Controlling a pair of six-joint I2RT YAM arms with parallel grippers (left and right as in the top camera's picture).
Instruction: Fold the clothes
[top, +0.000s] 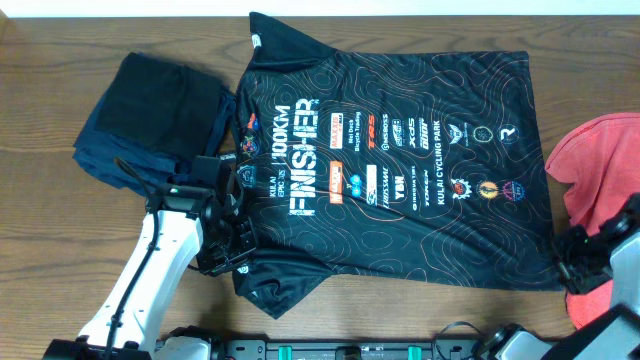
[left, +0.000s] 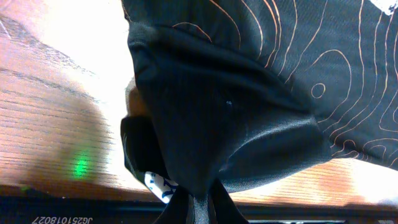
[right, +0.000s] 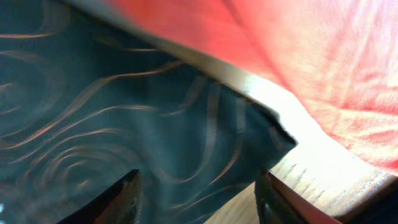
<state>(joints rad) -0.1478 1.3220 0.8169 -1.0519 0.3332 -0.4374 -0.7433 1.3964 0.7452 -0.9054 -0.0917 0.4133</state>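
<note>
nearest the robot, at about 7 o'clock on the table (top: 60, 60), the left gripper (top: 228, 258) is clenched on the near sleeve of the black jersey (top: 400, 170). its wrist view shows the cloth bunched into a tight fold that runs down into the closed jaws. at about 4 o'clock the right gripper (top: 572, 268) is released: its two fingers (right: 127, 199) stand apart on either side of the jersey's near hem corner, which lies flat on the wood between them, not pinched. the jersey is spread flat across the middle of the table, collar toward 9 o'clock, hem toward 3 o'clock, "finisher" lettering and white logos facing up. a red shirt (top: 605, 170) lies crumpled at 3 o'clock, just beside the hem. a pile of dark clothes (top: 160, 110) sits farther back at 10 o'clock, touching the jersey's collar end.
</note>
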